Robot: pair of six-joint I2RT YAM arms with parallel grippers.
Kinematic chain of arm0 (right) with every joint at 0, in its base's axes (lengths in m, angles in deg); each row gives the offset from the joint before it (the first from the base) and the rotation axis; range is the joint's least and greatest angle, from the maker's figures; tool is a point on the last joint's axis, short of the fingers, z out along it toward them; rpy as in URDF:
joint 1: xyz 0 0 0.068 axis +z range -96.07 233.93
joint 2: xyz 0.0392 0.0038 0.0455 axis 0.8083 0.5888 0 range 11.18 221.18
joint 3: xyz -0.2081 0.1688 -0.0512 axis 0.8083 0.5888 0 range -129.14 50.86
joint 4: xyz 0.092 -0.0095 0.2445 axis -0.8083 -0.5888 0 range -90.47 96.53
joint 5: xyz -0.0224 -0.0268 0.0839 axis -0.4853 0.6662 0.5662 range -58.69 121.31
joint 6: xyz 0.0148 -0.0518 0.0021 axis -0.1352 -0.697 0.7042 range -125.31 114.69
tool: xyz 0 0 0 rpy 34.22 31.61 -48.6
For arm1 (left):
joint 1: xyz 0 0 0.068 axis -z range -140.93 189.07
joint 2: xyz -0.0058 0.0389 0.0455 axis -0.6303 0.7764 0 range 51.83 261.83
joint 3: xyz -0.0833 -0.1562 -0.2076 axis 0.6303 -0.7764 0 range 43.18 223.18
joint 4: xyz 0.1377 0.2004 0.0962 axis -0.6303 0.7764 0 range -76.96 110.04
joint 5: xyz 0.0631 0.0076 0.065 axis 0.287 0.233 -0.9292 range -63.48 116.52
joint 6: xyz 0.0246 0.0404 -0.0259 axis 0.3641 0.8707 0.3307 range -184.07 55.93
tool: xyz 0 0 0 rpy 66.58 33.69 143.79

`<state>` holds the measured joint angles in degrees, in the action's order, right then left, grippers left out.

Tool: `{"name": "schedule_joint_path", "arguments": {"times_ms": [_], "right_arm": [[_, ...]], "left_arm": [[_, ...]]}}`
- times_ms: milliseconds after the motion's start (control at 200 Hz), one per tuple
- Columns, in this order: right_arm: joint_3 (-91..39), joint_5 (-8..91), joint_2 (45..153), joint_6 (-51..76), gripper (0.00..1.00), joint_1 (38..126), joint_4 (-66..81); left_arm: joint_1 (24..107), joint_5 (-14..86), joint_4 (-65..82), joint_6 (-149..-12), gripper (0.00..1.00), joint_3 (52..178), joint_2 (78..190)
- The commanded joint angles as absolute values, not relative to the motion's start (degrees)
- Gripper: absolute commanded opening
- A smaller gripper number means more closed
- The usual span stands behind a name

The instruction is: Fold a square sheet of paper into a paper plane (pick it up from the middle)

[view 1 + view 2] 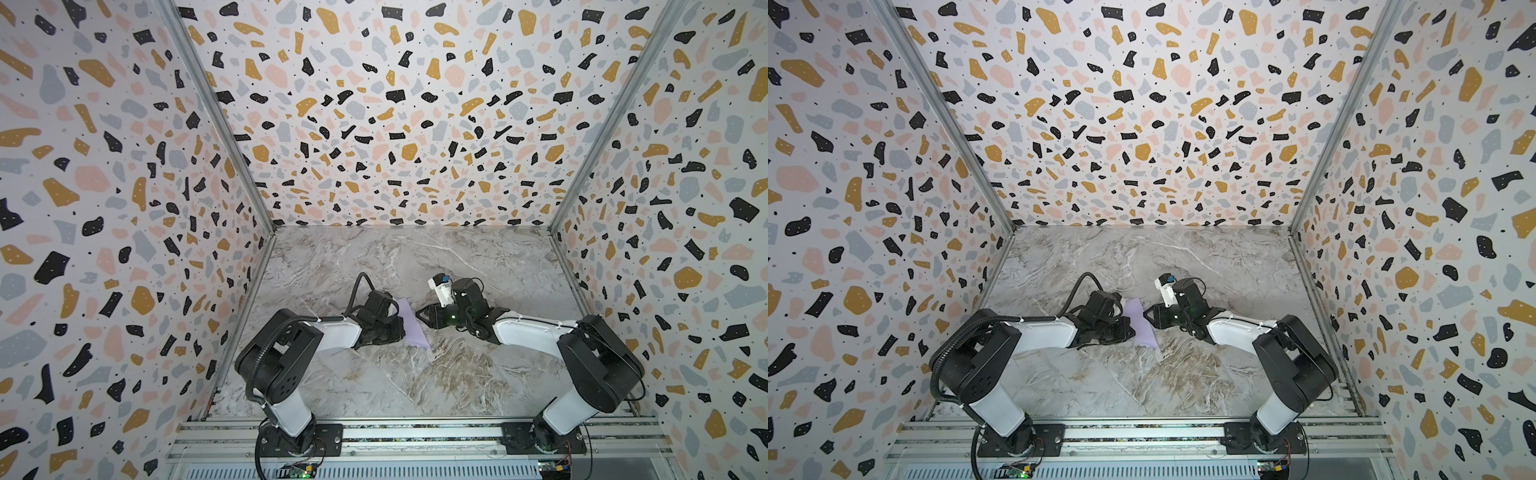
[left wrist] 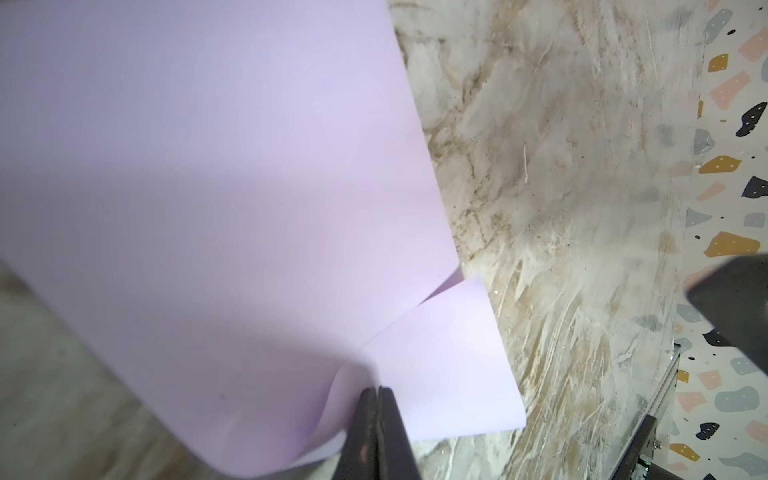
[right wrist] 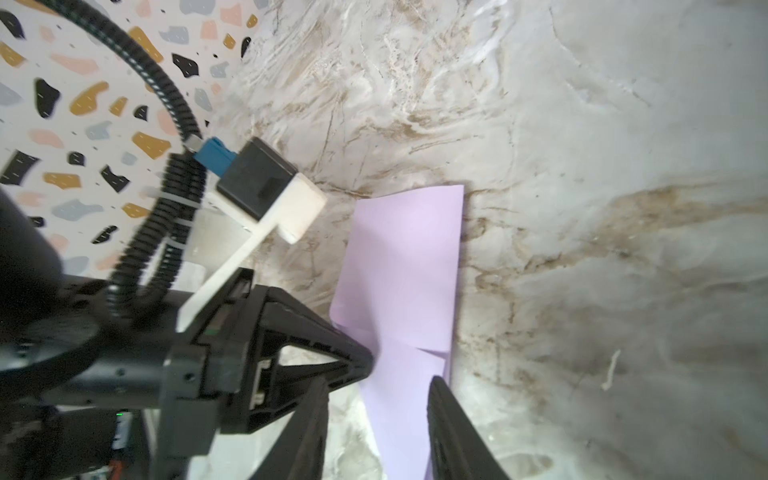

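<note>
Terrazzo-patterned walls (image 1: 104, 187) closed in the marble tabletop (image 1: 415, 374). The left arm (image 1: 332, 332) lay low over it and reached in toward the middle.

The left gripper (image 2: 378, 392) was pressed together. In the left wrist view I saw it pinching the lilac paper sheet (image 2: 208, 187) at a curled edge, where a smaller folded flap met the big panel. The big panel rose close to that lens and filled most of the view. The flap lay flatter toward the tabletop.

In both top views the sheet (image 1: 409, 328) sat mid-table between the two grippers. It showed as a narrow slanted strip, partly hidden by the left gripper (image 1: 399, 328). In the right wrist view it looked folded, a long strip with a crease and a small notch partway along (image 3: 407, 257). It was not plane-shaped.

The left arm's wrist camera (image 3: 270, 187), a black and white block with a blue plug, hung just beside the sheet's far end.

The right gripper (image 3: 378, 382) was spread, its two dark fingers (image 3: 440, 415) apart with the strip showing in the gap. I couldn't tell if either finger touched the paper. In a top view its tip (image 1: 1147, 313) sat just beside the sheet's right edge.

The right arm (image 1: 532, 332) stretched in low from the right.
</note>
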<state>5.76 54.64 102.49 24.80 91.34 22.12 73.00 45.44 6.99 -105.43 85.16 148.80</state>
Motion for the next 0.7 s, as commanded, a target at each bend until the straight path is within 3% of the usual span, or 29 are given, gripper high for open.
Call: {"name": "schedule_joint_path", "arguments": {"times_ms": [0,411,691], "right_arm": [[8.0,59.2,101.8,33.0,0.35,92.0,17.2],[4.1,58.4,108.7,39.5,0.1,96.3,14.9],[2.4,57.9,112.2,41.1,0.06,95.7,13.1]], "left_arm": [[73.2,41.6,11.6,-104.5,0.0,83.3,150.4],[73.2,40.7,11.3,-103.6,0.0,82.4,151.2],[73.2,40.4,12.1,-103.0,0.0,82.2,151.9]]}}
